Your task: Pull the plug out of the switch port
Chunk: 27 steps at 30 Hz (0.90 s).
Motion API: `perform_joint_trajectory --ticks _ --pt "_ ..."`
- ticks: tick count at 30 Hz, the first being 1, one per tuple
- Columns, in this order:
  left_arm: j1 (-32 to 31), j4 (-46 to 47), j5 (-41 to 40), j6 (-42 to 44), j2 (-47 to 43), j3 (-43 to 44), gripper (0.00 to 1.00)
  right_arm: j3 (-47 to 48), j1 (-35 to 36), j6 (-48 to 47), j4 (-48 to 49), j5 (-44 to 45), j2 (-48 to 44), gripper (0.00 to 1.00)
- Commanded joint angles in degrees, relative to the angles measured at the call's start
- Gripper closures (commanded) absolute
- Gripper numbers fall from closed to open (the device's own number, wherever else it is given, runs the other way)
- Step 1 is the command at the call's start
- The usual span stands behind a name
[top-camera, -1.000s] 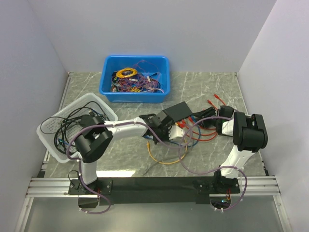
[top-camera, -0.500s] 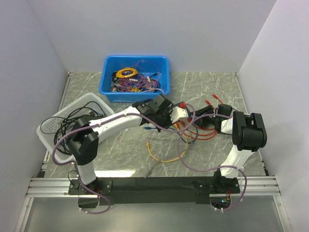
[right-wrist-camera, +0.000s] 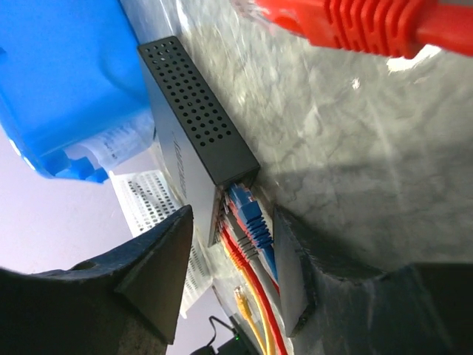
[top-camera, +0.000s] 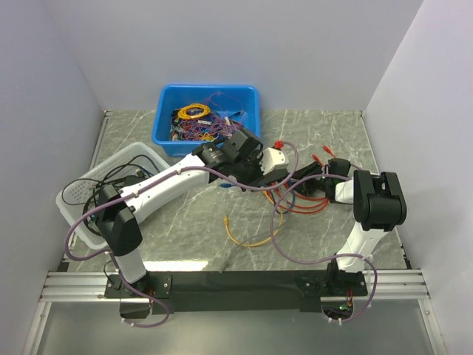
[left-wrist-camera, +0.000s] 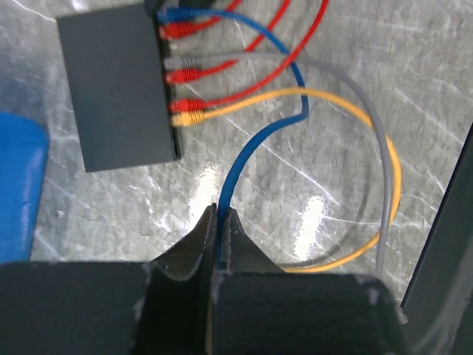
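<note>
The socket edge of the switch [left-wrist-camera: 118,89] is crowded with blue, red, grey and yellow plugs packed side by side. To its right the desk [top-camera: 185,222] is crossed by tangled red cables [top-camera: 307,201], and a yellow cable [top-camera: 251,245] is looped nearer. The middle is barred by the left arm, whose closed hand [left-wrist-camera: 219,237] is clamped on the blue cable [left-wrist-camera: 247,155]. The switch's far side is hemmed by the blue bin [top-camera: 192,146], and the left is taken by the white basket [top-camera: 137,148]. The plugs are flanked by the fingers of the parted right hand [right-wrist-camera: 229,259]. Bare desk is left at near centre and at the far right corner.
</note>
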Motion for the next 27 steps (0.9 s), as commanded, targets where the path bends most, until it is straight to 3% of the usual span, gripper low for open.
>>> perform_joint_trajectory --ticks 1,11,15,21,27 --pt "0.09 0.15 -0.49 -1.36 -2.63 5.19 1.00 0.10 2.37 0.66 -2.72 0.81 1.39 0.47" --pt "0.09 -2.22 0.39 -2.42 -2.71 10.82 1.00 -0.69 4.22 3.66 1.24 4.32 2.54 0.53" --pt "0.09 -2.05 0.83 -2.68 -2.80 10.22 1.00 0.09 4.84 3.83 1.24 5.73 3.59 0.73" --pt "0.09 -0.82 1.27 -2.94 -3.24 7.23 1.00 0.18 4.93 4.27 2.55 6.61 4.21 0.81" --pt "0.09 2.77 -0.74 -1.71 -1.84 3.10 1.00 -0.08 4.93 4.45 3.78 5.73 4.56 1.00"
